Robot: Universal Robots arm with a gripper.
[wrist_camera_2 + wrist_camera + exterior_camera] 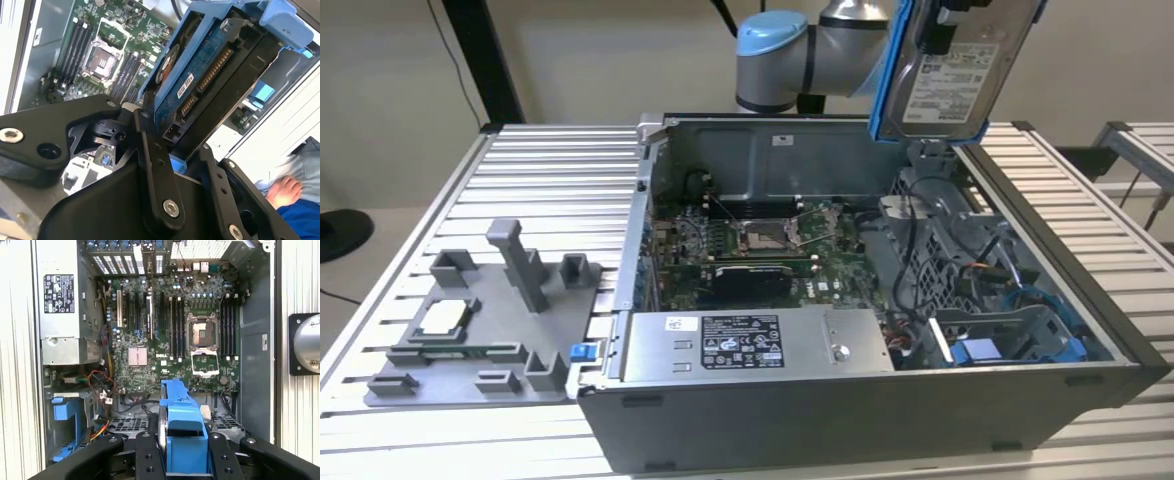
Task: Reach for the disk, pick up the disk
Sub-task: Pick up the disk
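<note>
The disk (947, 75) hangs upright above the back of the open computer case (854, 410), its silver face with a white label turned outward and a blue bracket around its edge. In both wrist views my gripper (181, 438) is shut on the disk (183, 412), with one black finger (146, 455) on each flat side. The second wrist view shows the disk's (210, 75) blue circuit board and connector edge held between the fingers (150, 165). The disk is clear of the case.
Below lies the motherboard (175, 335) with its bare processor socket (202, 332). A grey power supply box (747, 345) and blue drive cage (1014, 345) fill the case's front. A grey fixture (480, 330) stands at the exterior view's left. A person's hand (282, 192) rests nearby.
</note>
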